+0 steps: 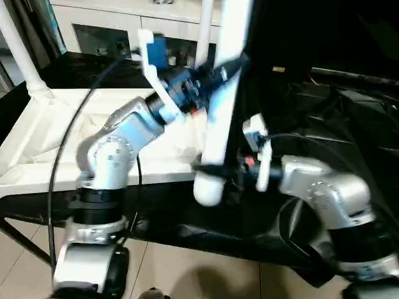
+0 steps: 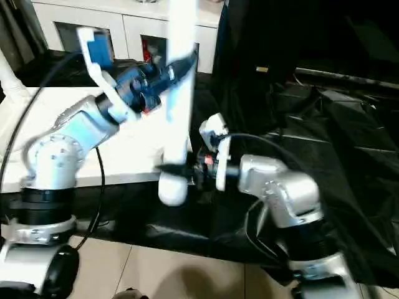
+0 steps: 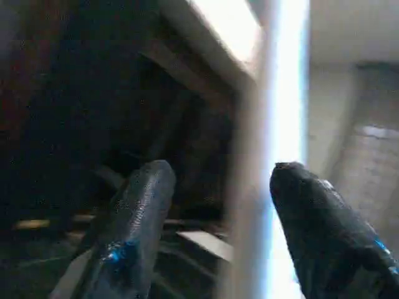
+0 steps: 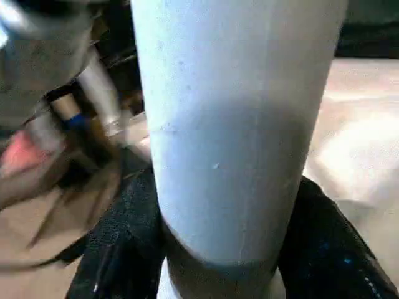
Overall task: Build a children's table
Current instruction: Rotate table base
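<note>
The white tabletop [image 1: 37, 143] lies underside up on the left, with one white leg [image 1: 19, 50] standing in its far left corner socket. In front of its right edge a second long white leg [image 1: 218, 124] is held nearly upright, thick rounded end down. My right gripper [image 1: 215, 167] is shut on that leg just above its lower end; in the right wrist view both fingers [image 4: 124, 243] press its sides. Higher up, my left gripper [image 1: 227, 67] straddles the same leg with its fingers [image 3: 143, 205] spread and a gap on one side. A thinner white tube [image 1: 204, 31] rises just behind.
A white cabinet with glass doors [image 1: 124, 25] stands behind the tabletop. Crumpled black sheeting [image 1: 336, 112] covers the right side and hangs under the table edge. Tiled floor [image 1: 187, 268] shows in front between my forearms. A black cable [image 1: 68, 137] loops over the left arm.
</note>
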Robot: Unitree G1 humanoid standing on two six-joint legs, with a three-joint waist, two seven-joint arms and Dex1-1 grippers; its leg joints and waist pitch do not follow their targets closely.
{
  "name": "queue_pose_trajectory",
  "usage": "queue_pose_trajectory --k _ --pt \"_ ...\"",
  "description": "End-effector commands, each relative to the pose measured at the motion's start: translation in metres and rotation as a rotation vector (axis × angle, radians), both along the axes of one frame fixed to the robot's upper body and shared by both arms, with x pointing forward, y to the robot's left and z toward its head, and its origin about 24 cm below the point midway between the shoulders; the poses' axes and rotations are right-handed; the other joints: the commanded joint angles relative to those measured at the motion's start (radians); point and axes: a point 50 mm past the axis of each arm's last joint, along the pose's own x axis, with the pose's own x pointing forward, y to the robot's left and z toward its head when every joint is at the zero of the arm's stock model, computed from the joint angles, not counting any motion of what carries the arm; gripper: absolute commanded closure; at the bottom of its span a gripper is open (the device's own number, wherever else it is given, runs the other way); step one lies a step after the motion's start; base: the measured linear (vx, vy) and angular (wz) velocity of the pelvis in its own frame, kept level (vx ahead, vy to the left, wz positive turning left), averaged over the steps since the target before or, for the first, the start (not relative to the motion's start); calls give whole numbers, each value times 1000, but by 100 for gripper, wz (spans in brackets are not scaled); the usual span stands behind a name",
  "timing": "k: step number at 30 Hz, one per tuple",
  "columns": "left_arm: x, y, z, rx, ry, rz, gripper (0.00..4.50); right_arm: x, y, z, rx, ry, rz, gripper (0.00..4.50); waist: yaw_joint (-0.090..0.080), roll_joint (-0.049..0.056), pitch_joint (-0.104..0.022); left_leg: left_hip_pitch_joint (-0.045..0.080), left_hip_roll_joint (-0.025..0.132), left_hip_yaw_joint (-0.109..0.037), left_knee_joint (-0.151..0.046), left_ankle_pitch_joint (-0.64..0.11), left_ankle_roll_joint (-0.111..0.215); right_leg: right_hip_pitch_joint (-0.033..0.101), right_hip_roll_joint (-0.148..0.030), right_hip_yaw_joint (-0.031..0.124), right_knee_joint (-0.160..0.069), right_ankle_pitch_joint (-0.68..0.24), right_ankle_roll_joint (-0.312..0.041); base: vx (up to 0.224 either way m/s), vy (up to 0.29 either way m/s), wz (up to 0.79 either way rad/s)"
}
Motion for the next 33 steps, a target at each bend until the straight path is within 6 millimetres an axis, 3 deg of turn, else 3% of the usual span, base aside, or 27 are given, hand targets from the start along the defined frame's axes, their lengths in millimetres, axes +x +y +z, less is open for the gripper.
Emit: queue_pose_trajectory --k 1,3,6,7,10,12,14,15,16,17,18,21,22,23,25,33 --pt "5 8 -4 30 19 52 164 9 -10 5 13 -35 -128 257 -1 8 -80 23 81 -35 -83 -147 -61 46 -91 71 -64 -150 -159 0 0 0" --pt "12 13 -14 148 52 120 164 16 -16 3 -5 -53 -226 257 -4 7 -80 24 80 -35 -85 -146 -67 42 -88 71 -63 -140 -149 0 0 0" --pt "15 17 -46 531 34 115 164 29 -31 -4 -103 -79 -396 257 -9 12 -80 27 76 -35 -89 -142 -83 42 -83 72 -63 -143 -115 0 0 0" --pt "15 17 -46 531 34 115 164 29 -31 -4 -103 -79 -396 257 -5 16 -81 31 77 -35 -88 -144 -85 40 -87 72 -65 -141 -117 0 0 0" --pt "11 18 -90 887 41 -38 164 35 -42 -10 -155 -69 -477 257 -7 22 -83 30 76 -34 -89 -137 -84 40 -82 71 -57 -83 -139 0 0 0" --pt "6 24 -117 1048 90 -191 164 33 -44 -9 -158 -73 -473 257 -9 31 -85 29 76 -34 -88 -142 -87 43 -84 72 -51 -54 -153 0 0 0" --pt "4 26 -123 1092 98 -233 164 33 -44 -9 -160 -78 -469 257 -13 28 -85 28 75 -34 -88 -144 -83 47 -85 73 -50 -22 -169 0 0 0" --pt "3 29 -127 1125 107 -268 164 32 -44 -9 -162 -80 -467 257 -12 37 -87 29 77 -34 -86 -143 -82 47 -88 72 -46 -2 -187 0 0 0" --pt "2 31 -131 1140 125 -296 164 31 -44 -9 -162 -80 -461 257 -13 40 -85 29 77 -33 -86 -150 -78 46 -88 72 -48 2 -202 0 0 0" --pt "2 32 -134 1146 138 -310 164 30 -44 -9 -164 -81 -457 257 -14 37 -84 29 77 -31 -86 -158 -77 47 -88 73 -50 -2 -208 0 0 0" --pt "4 33 -136 1161 136 -311 164 29 -44 -10 -168 -85 -454 257 -15 43 -84 30 77 -31 -85 -168 -75 48 -90 73 -49 -5 -220 0 0 0" --pt "9 37 -144 1226 137 -300 164 26 -43 -11 -177 -89 -442 257 -19 40 -83 29 78 -32 -85 -189 -61 50 -92 74 -55 -42 -222 0 0 0" --pt "11 37 -145 1235 137 -298 182 25 -42 -11 -180 -90 -440 257 -18 41 -83 29 78 -33 -85 -194 -58 50 -95 74 -58 -67 -221 0 0 0" --pt "14 37 -145 1234 140 -277 193 24 -42 -12 -182 -90 -435 257 -18 51 -83 28 78 -34 -85 -199 -60 49 -95 74 -59 -77 -222 0 0 0" --pt "18 36 -147 1220 153 -260 201 23 -41 -13 -185 -89 -422 257 -20 45 -83 30 79 -33 -84 -209 -58 49 -95 74 -62 -95 -224 0 0 0" --pt "19 41 -149 1149 198 -298 259 20 -38 -13 -182 -90 -399 257 -28 46 -84 26 81 -34 -83 -191 -39 50 -98 73 -59 -71 -250 0 0 0"
